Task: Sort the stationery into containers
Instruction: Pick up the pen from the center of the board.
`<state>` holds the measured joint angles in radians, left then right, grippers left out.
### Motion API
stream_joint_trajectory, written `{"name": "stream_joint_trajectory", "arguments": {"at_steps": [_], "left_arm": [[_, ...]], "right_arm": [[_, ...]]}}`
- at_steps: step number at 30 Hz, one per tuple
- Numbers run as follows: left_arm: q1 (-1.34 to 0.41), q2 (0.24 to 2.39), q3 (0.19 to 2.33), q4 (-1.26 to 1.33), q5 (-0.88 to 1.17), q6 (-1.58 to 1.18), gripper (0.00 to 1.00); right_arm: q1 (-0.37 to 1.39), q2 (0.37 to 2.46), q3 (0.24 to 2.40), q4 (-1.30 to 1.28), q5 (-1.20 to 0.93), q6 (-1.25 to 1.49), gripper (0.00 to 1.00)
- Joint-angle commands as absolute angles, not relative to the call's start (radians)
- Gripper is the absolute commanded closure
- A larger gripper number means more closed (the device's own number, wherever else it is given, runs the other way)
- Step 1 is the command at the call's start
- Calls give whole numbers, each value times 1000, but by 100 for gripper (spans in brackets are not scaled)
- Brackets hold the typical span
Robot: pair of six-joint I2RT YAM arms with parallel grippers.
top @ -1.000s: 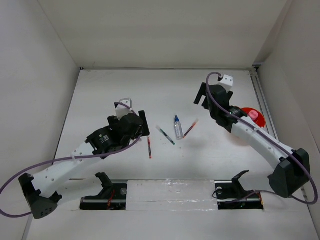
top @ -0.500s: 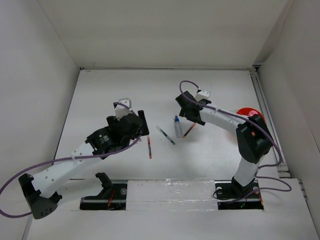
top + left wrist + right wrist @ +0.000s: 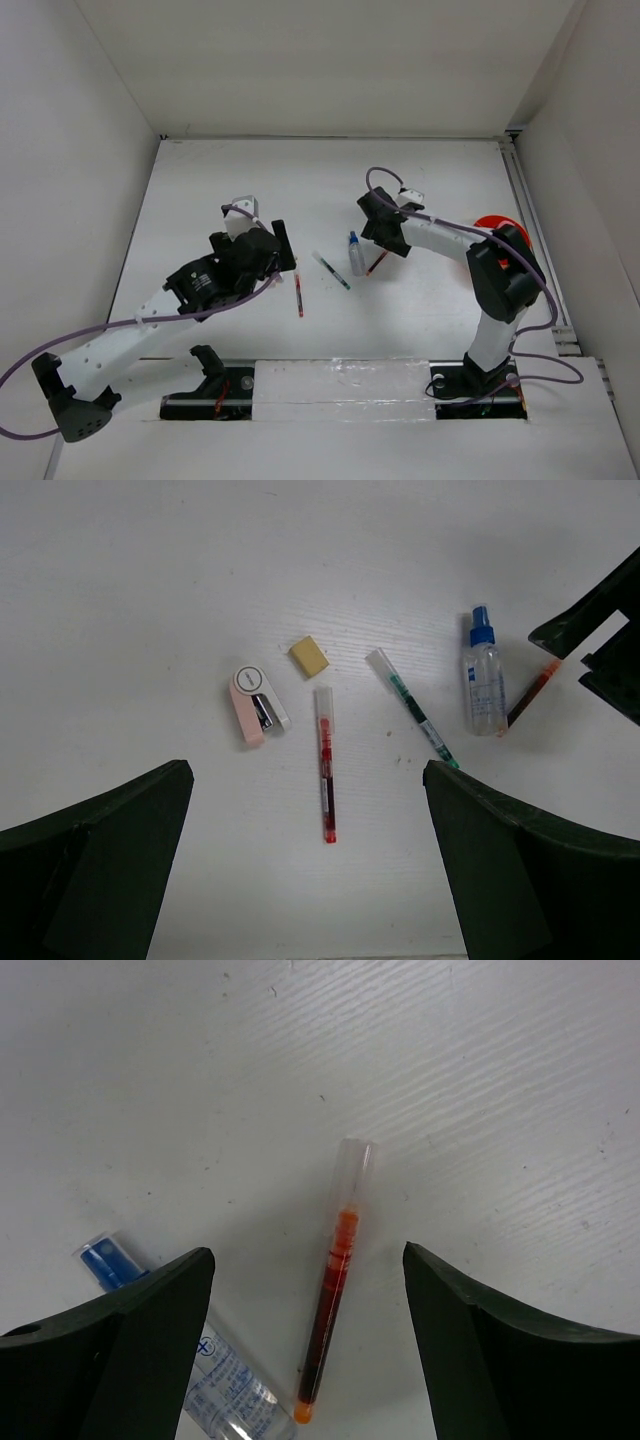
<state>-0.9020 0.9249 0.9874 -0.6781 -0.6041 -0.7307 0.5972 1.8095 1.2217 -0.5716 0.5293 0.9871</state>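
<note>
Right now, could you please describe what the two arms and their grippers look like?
The left arm and right arm have white links with black joint housings and black bases. A thin purple cable runs along each. The left gripper and right gripper have dark, broad, wedge-shaped fingers. No markings are readable.

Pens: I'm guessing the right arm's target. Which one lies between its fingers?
The orange pen, between the fingers of the right gripper, beside the bottle; the red pen and green pen lie elsewhere.
</note>
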Motion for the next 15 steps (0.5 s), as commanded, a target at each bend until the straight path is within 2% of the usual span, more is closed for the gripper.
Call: {"name": "stream_joint_trajectory", "arguments": {"at_steps": [1,10,12,13,15], "left_arm": [[-904,887,986,-666,-615,-732,0],[-904,868,986,-666,-606,-723,0],[-904,868,986,-666,-606,-723,0],[-904,868,986,-666,-606,-723,0],[-904,868,986,-666,-606,-723,0]], "right_arm": [[595,1822,1192,-515,489,1019,18],[557,1873,1183,-502,449,1019,25],[548,1882,1174,-502,434,1008,30],[548,1891,1173,-502,425,1008,37],[548,1891,1164,-502,425,1008,45]]}}
